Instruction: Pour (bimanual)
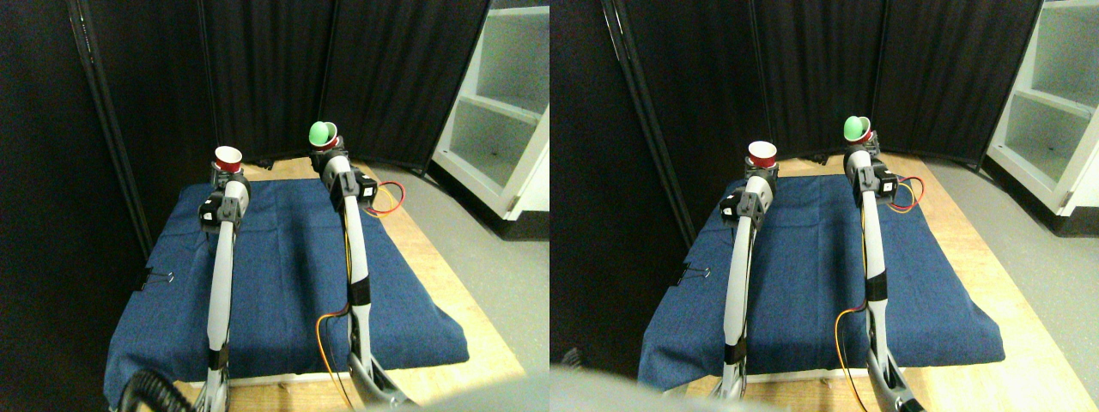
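A red cup with a white rim stands upright in my left gripper, held above the far left part of the blue cloth. My right gripper holds a second red cup tipped toward the left, and a green ball sits at its mouth. The two cups are apart, with a gap between them. Both grippers are mostly hidden behind the cups and the arm ends.
The blue cloth covers a wooden table, clipped at its left edge. Black curtain panels stand behind. A white shelf unit is at the right on the grey floor. Red and yellow wires loop off the right arm.
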You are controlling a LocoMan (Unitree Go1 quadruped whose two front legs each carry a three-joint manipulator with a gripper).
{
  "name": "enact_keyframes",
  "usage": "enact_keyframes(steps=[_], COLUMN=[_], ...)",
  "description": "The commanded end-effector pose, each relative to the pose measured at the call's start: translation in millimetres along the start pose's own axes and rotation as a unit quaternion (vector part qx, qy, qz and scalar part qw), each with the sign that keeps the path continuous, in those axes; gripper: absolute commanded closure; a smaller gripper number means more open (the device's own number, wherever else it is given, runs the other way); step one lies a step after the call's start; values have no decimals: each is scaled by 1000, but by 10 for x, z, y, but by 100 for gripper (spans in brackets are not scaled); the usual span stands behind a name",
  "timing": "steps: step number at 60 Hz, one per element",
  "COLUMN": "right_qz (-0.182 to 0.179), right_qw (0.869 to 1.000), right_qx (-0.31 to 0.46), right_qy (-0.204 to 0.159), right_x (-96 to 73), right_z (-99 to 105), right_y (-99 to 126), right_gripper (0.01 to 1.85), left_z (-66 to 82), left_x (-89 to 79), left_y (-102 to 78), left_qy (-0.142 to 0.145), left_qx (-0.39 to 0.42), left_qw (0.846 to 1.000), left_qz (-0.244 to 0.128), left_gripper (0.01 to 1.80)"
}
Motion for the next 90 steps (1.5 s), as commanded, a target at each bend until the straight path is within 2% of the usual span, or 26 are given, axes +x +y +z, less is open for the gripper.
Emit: enact_keyframes(steps=[1,3,9,14,17,24,33,39,48,54,58,68,73,81,90], right_qz=[26,35,30,32,33,32,41,48,43,38,42,47,47,40,27], right_qw=[1000,999,999,999,998,998,999,999,999,999,999,999,999,998,998], right_qx=[-13,-31,-39,-42,-45,-48,-4,6,-23,-35,-30,4,-10,-26,-36], right_qy=[-3,4,9,13,18,20,9,8,6,3,4,24,20,33,45], right_x=[-43,-45,-42,-41,-35,-25,-21,-56,-117,-117,-104,-115,-117,-102,-148], right_z=[-1,-10,-39,-63,-85,-98,-54,-44,-49,-70,-82,-122,-149,-179,-210], right_y=[105,119,166,195,214,225,250,288,381,419,436,446,433,366,319], right_gripper=[153,153,153,153,153,153,153,153,153,153,153,153,153,153,153], left_z=[5,-13,-66,-147,-244,-357,-489,-560,-686,-691,-671,-605,-567,-517,-552], left_x=[15,9,12,0,-23,-55,-132,-189,-279,-281,-277,-299,-311,-348,-410], left_y=[-59,-64,-86,-91,-80,-57,22,63,98,54,19,-108,-136,-184,-259], left_qy=[-2,8,29,47,63,72,86,85,105,104,114,121,122,117,126], left_qx=[-6,0,11,8,4,-14,-43,-45,-38,-41,-47,-55,-57,-52,-69], left_qw=[1000,1000,999,999,998,997,995,995,994,994,992,991,991,991,989], left_qz=[-15,-12,-10,-1,2,-3,1,9,8,4,-6,-24,-27,-36,-44], left_gripper=[148,148,148,148,148,148,148,148,148,148,148,148,148,148,148])
